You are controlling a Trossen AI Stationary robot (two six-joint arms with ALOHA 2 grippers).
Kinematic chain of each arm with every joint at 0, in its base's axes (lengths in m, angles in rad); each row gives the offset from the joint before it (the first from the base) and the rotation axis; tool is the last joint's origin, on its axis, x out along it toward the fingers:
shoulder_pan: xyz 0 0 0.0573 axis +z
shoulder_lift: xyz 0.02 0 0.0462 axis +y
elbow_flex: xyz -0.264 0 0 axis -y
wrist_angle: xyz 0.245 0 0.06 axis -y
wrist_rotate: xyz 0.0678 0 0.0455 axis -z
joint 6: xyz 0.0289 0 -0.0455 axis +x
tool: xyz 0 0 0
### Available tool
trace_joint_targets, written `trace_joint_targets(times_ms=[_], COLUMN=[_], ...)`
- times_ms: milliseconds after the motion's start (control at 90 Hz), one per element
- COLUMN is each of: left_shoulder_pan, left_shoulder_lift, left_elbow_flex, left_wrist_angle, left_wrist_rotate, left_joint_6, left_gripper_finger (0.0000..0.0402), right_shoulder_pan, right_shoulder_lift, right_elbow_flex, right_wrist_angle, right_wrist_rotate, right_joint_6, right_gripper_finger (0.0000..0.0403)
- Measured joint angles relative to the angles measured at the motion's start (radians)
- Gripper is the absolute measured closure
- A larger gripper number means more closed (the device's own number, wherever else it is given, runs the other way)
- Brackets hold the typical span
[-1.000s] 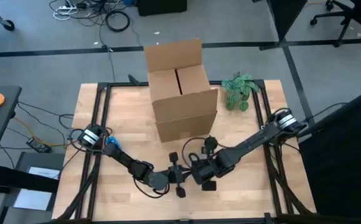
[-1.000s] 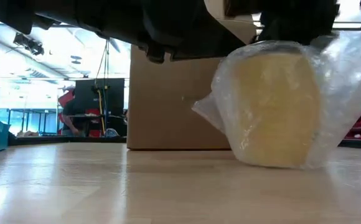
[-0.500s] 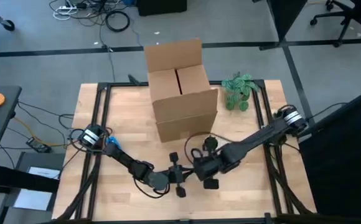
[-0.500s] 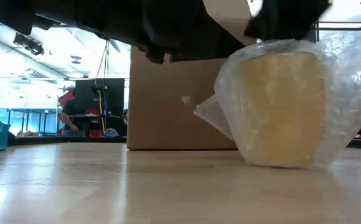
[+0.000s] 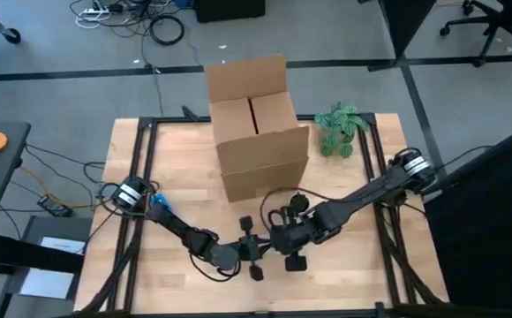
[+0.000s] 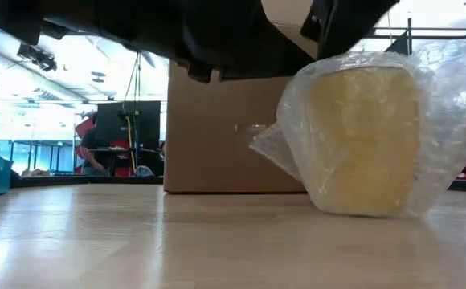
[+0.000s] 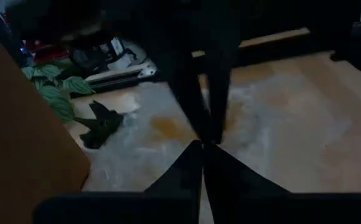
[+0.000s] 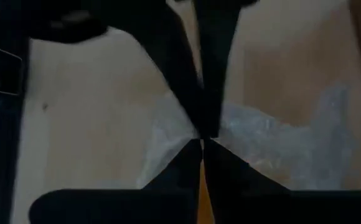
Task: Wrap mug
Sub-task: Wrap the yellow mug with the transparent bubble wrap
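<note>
A yellow mug [image 6: 363, 136] stands on the table, swathed in clear bubble wrap [image 6: 446, 112]; a flap of wrap [image 6: 267, 146] sticks out at its side. In the high view the mug is hidden under the two grippers at the table's near middle. My left gripper [image 5: 252, 249] and my right gripper [image 5: 278, 238] meet almost tip to tip above it, both shut. In the left wrist view the wrap [image 7: 267, 124] spreads under the shut fingers, with a yellow patch [image 7: 167, 127] showing through. My left gripper [image 7: 202, 144] has its shut fingertips on the bubble wrap [image 7: 230, 134] over the mug, slanting down from the table's left. The fingers hide the contact itself. My right gripper [image 8: 202, 140] pinches the bubble wrap [image 8: 236, 134] at its fingertips, slanting down from the table's right. The wrap spreads out slack to both sides of the tips and the mug stands on the table.
An open cardboard box [image 5: 258, 128] stands just behind the grippers, toward the far edge. A small green plant [image 5: 339, 130] sits to the box's right. Bare wood lies to the left [image 5: 150, 159] and right [image 5: 362, 256] of the arms.
My right gripper has moved a little toward the table's left, closing on my left gripper. The wrapped mug has slid slightly along the table and stays upright.
</note>
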Motion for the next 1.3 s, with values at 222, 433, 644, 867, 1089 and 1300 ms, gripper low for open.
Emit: trace_joint_targets(times_ms=[222, 433, 644, 867, 1089, 1300], left_shoulder_pan=[-0.018, -0.085, -0.171, -0.236, -0.249, -0.249], left_shoulder_lift=[-0.003, -0.045, -0.137, -0.201, -0.203, -0.203], left_elbow_flex=[0.001, 0.002, -0.002, -0.004, -0.004, -0.004], left_wrist_angle=[0.01, 0.005, -0.17, -0.407, -0.473, -0.475], left_wrist_rotate=[-0.025, -0.121, -0.21, -0.224, -0.223, -0.22], left_joint_6=[0.025, 0.099, 0.063, -0.085, -0.148, -0.15], left_gripper_finger=[0.0402, 0.0402, 0.0402, 0.0402, 0.0402, 0.0402], right_shoulder_pan=[-0.026, -0.039, -0.041, -0.041, -0.041, -0.053], right_shoulder_lift=[0.08, 0.099, 0.102, 0.103, 0.103, 0.097], right_elbow_flex=[0.004, 0.002, 0.001, -0.001, -0.001, 0.003], right_wrist_angle=[-0.005, -0.083, -0.109, -0.104, -0.103, -0.144], right_wrist_rotate=[-0.028, -0.025, -0.026, -0.036, -0.048, -0.061], right_joint_6=[-0.015, -0.015, -0.014, -0.009, 0.002, 0.061], right_gripper_finger=[0.0403, 0.0403, 0.0403, 0.0403, 0.0402, 0.0393])
